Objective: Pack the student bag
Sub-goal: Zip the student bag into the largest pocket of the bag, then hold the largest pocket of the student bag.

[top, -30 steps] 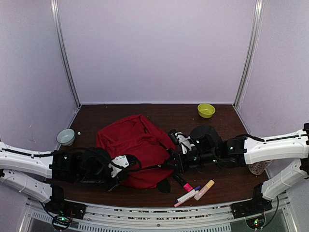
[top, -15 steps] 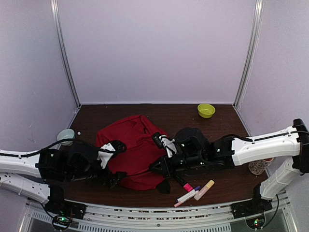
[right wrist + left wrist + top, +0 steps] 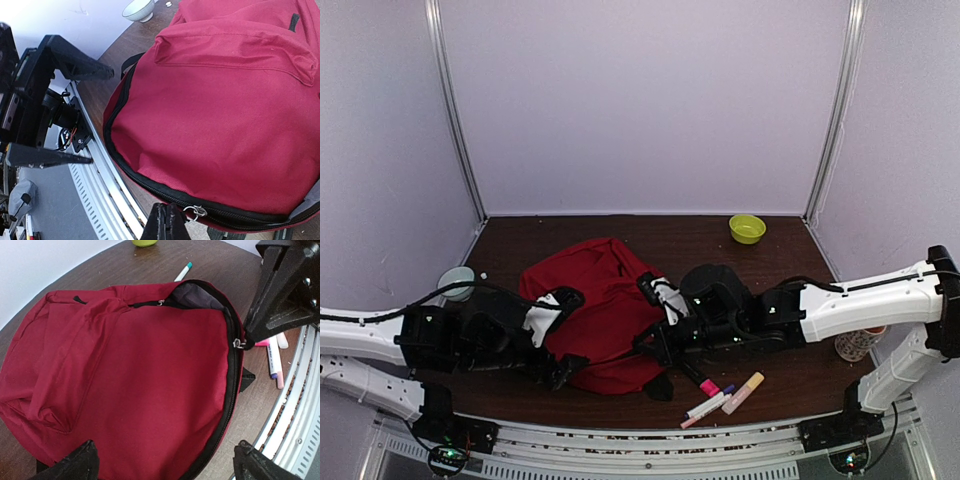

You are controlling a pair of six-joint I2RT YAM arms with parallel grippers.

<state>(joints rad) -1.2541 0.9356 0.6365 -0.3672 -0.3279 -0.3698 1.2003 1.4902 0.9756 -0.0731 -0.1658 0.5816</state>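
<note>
The student bag [image 3: 605,305] is a dark-red backpack lying flat mid-table, also large in the left wrist view [image 3: 130,375] and the right wrist view [image 3: 225,110]. Its main zipper is partly undone, and grey lining [image 3: 196,293] shows at the gap. My right gripper [image 3: 648,345] is shut at the bag's near edge, pinching the zipper pull [image 3: 194,212] beside its closed fingertips [image 3: 167,222]. My left gripper [image 3: 568,332] hovers over the bag's left side, wide open and empty, one fingertip [image 3: 75,462] on each side of the red front panel.
Four markers [image 3: 718,392] lie near the front edge right of the bag, and a teal-capped one [image 3: 182,272] lies to the right of it. A green bowl [image 3: 747,228] sits at the back right, a pale bowl [image 3: 455,281] at the left, a patterned cup [image 3: 853,346] at the right. The metal rail [image 3: 107,185] runs close below the bag.
The left gripper let go of the bag's near edge, opened wide and drew back to the left. The right gripper slid left along the bag's edge with the zipper pull.
</note>
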